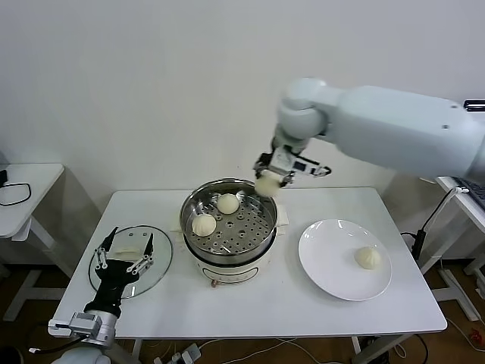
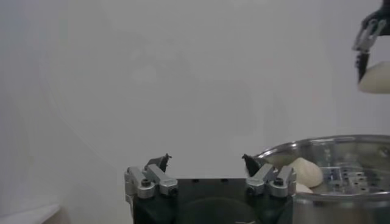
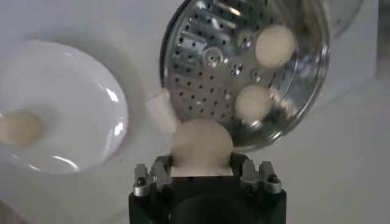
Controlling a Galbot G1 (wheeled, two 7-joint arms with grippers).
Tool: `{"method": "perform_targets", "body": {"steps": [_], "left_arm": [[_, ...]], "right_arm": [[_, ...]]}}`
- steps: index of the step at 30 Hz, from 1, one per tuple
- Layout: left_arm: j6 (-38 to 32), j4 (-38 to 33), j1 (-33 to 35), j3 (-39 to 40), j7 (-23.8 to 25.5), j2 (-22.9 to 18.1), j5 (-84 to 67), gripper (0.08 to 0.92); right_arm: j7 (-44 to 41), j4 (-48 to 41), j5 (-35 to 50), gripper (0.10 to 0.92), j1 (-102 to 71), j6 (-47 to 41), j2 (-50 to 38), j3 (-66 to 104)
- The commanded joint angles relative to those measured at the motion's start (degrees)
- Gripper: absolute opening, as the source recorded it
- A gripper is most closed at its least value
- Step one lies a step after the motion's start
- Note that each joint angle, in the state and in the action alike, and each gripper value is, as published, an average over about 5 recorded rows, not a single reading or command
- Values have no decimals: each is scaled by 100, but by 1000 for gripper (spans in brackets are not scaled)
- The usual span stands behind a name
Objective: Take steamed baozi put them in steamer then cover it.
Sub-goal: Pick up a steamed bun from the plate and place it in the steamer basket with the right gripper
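The baozi [image 1: 267, 184] gripped by the right gripper [image 1: 271, 180] should be lowered onto bare steamer [image 1: 261, 227] tray; left gripper [image 1: 126, 256] fingers are open.

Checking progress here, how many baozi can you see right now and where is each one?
4. Two baozi lie in the steamer, one is on the white plate, and one is held by the right gripper above the steamer's rim.

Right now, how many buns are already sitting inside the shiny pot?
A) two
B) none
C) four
A: two steamed baozi lie on the steamer's holed tray, a third bun is pinched in the right gripper above the pot's far rim, and a fourth bun waits on the white plate.
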Motion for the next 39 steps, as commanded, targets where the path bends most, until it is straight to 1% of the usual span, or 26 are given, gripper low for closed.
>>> {"method": "perform_targets", "body": {"steps": [1, 7, 15, 27, 39], "left_arm": [[-11, 79, -12, -110, 27, 15, -24, 823], [-24, 186, -47, -152, 53, 38, -31, 823], [-18, 234, -86, -160, 53, 51, -39, 823], [-20, 266, -94, -168, 47, 53, -36, 823], [-22, 265, -97, -169, 44, 38, -35, 823]], "right_arm": [[446, -73, -316, 657, -193, 673, 940, -259], [483, 96, -299, 669, -436, 745, 965, -352], [454, -1, -83, 670, -719, 759, 979, -350], [347, -506, -41, 670, -1062, 713, 1077, -345], [295, -596, 16, 675, -1194, 571, 1065, -323]]}}
